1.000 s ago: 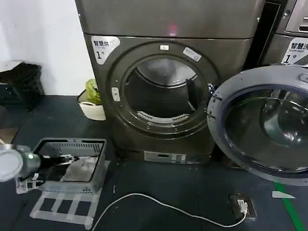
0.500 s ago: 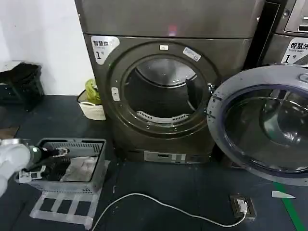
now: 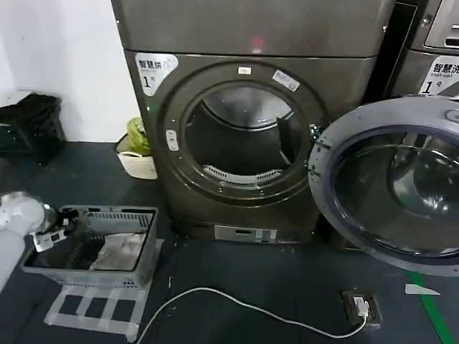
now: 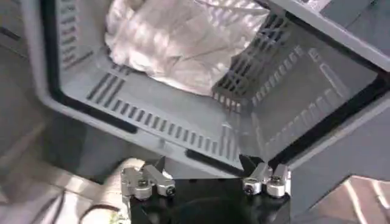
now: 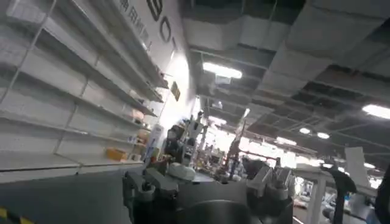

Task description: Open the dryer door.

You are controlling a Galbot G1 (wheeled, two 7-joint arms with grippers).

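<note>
The dryer door (image 3: 391,186) stands swung wide to the right of the machine, its grey inner face and dark glass turned toward me. The round drum opening (image 3: 244,136) is uncovered. My left gripper (image 3: 61,223) hangs low at the far left, over the far-left corner of a grey laundry basket (image 3: 147,247), far from the door. In the left wrist view that gripper (image 4: 206,173) is open above the basket's rim (image 4: 152,137), with nothing between its fingers. My right gripper (image 5: 206,178) is open, pointing up at a ceiling and shelves.
White cloth (image 3: 122,249) lies in the basket. A white cable (image 3: 237,304) runs across the dark floor to a socket (image 3: 358,307). A white bucket (image 3: 138,161) and a black crate (image 3: 29,125) stand by the left wall. A second machine (image 3: 437,64) sits behind the open door.
My left arm has drawn back to the left, from over the basket's middle to its left corner. The door has not moved.
</note>
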